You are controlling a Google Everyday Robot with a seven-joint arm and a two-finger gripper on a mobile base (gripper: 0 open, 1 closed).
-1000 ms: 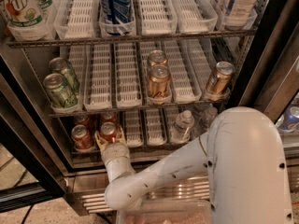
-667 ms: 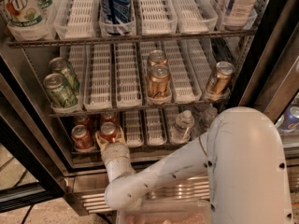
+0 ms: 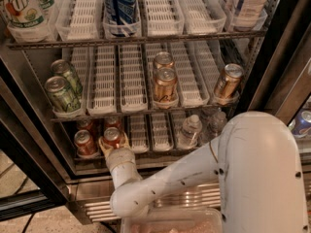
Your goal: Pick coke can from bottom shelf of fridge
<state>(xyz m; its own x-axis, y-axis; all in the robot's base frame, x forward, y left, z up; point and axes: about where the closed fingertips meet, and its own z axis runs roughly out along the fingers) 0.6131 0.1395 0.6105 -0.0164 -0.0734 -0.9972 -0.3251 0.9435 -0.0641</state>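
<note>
The fridge (image 3: 34,171) stands open, its black-framed door to the left. On the bottom shelf (image 3: 138,133), at the left, stand several red coke cans. My gripper (image 3: 113,143) reaches into that shelf from below. Its tan fingers (image 3: 104,143) sit on either side of the front coke can (image 3: 112,135) in the second lane and hold it. The can is upright on its tray. Another coke can (image 3: 84,141) stands just left of it, and two more show behind them.
Two green cans (image 3: 62,93) stand on the middle shelf directly above, bronze-gold cans (image 3: 165,84) to their right. Clear water bottles (image 3: 188,130) stand right of the gripper on the bottom shelf. My white arm (image 3: 252,174) fills the lower right. A ribbed steel panel (image 3: 92,208) lies below.
</note>
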